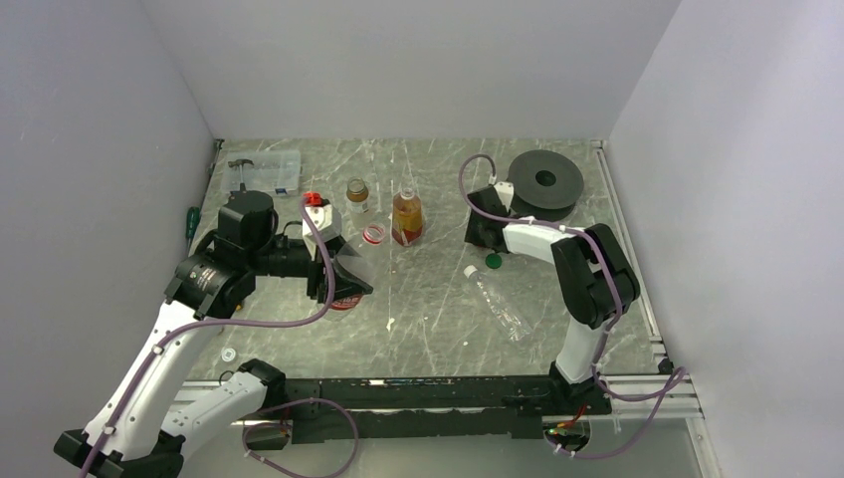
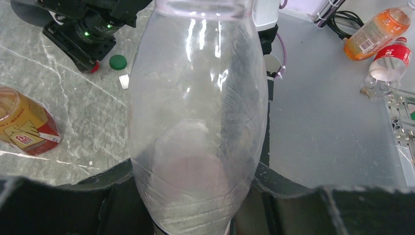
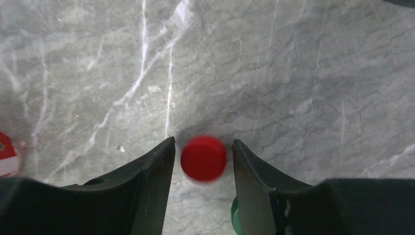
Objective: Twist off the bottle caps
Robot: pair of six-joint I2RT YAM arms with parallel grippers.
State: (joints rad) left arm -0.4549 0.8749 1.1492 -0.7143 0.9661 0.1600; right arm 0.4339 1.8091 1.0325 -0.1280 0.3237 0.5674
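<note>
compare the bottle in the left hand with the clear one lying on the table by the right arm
The held bottle is clamped in the left hand; the lying bottle rests flat on the table, untouched. The held bottle's mouth looks open; the lying bottle has a white cap on. Both are clear plastic.

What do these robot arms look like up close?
The left arm and right arm are chunky white-and-black segments, with a purple cable looping along each. Their fingers are plain black wedges that taper toward the tips.
</note>
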